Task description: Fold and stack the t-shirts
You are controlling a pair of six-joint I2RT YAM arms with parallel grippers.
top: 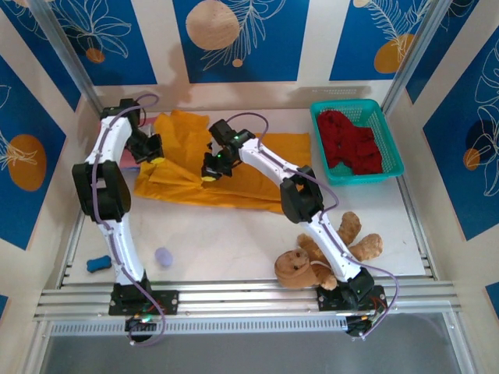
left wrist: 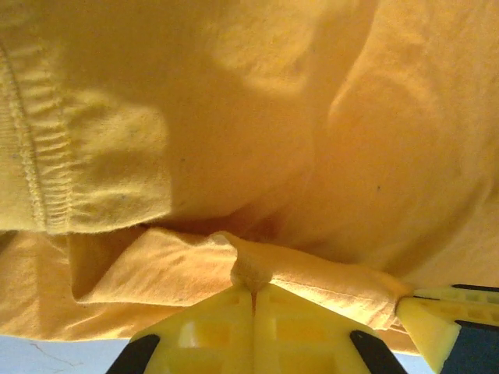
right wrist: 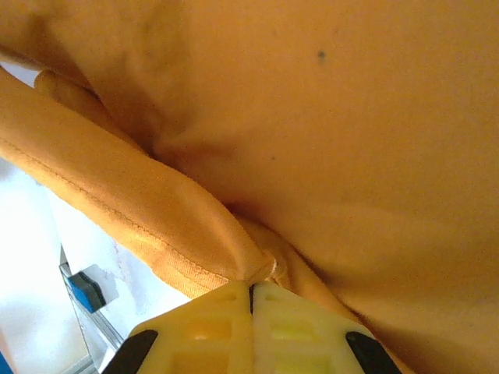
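Observation:
A mustard-orange t-shirt (top: 249, 167) lies rumpled across the back middle of the table. My left gripper (top: 156, 158) is at the shirt's left edge, and in the left wrist view its yellow jaws (left wrist: 253, 287) are shut on a pinched fold of the orange cloth (left wrist: 234, 117). My right gripper (top: 209, 176) sits near the shirt's middle front. Its jaws (right wrist: 251, 286) are shut on a hemmed edge of the same shirt (right wrist: 327, 156). A dark red t-shirt (top: 355, 144) is bunched inside the teal basket.
The teal mesh basket (top: 394, 152) stands at the back right. A brown teddy bear (top: 300, 265) lies by the right arm's base. A small blue object (top: 98, 263) and a lavender one (top: 163, 256) sit at the front left.

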